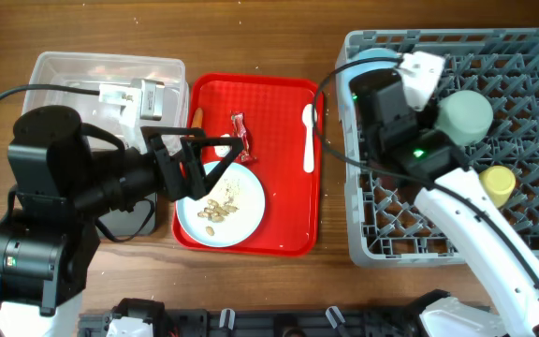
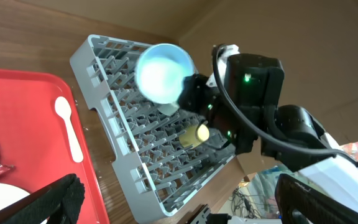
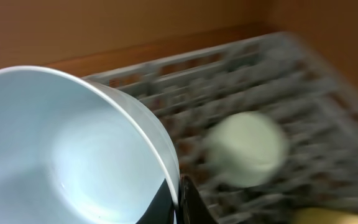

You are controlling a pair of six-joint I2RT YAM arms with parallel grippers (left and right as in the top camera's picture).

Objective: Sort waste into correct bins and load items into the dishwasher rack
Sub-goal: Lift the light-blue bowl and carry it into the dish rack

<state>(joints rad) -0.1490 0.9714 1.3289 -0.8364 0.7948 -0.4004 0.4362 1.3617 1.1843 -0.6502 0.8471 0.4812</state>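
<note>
The right tool (image 3: 178, 202) clamps the rim of the blue bowl (image 3: 73, 149) above the rack (image 1: 391, 225), where a green bowl (image 1: 463, 114) and yellow cup (image 1: 497, 183) sit, while the left tool (image 1: 215, 167) hangs released over the scrap-strewn plate (image 1: 241, 201) on the red tray (image 1: 288, 201).

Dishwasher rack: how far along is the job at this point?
Done: pale green bowl and yellow cup sit in the rack. In hand: right gripper holds the pale blue bowl above it. Remaining: plate with scraps, wrapper and spoon on the red tray.
</note>
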